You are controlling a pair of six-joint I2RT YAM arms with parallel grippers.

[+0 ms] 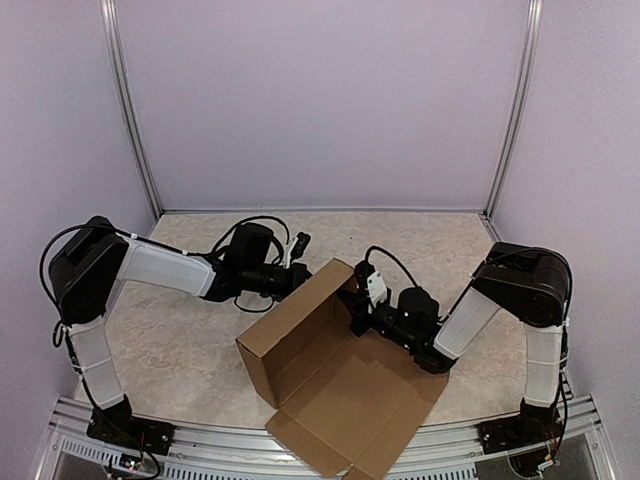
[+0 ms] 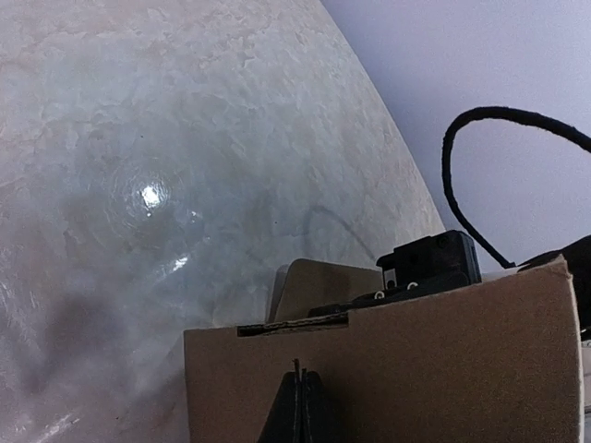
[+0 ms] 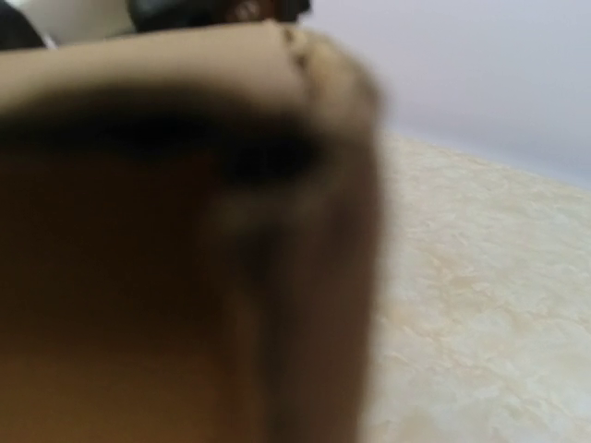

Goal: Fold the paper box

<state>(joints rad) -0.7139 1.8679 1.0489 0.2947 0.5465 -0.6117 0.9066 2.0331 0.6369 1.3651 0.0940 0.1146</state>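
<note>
The marbled table (image 1: 180,350) fills the floor of the booth, and the paper box (image 1: 340,390) sits at its middle, nearer the arms' bases than the back wall. It is half formed. One tall brown wall stands up, its long axis running from about 7 o'clock up to 1 o'clock. A wide flat panel spreads from its foot toward 5 o'clock, reaching the table's near edge.

Both arms reach in low with elbows bent out, one on each side of that wall. The left arm (image 1: 160,268) lies almost level, coming from 9 o'clock. The right arm (image 1: 470,315) slopes down from 3 o'clock.

The left gripper (image 1: 296,272) is on the wall's outer face, on its 11 o'clock side, so the box lies toward 5 o'clock from it. Its wrist view shows its fingers clenched together against the cardboard (image 2: 416,369), with nothing visible between them.

The right gripper (image 1: 362,305) is at the wall's 1 o'clock end and is also clenched. Blurred cardboard fills its wrist view, so I cannot tell whether it pinches a flap. I'd judge the right claw nearer the corner that needs tucking.
</note>
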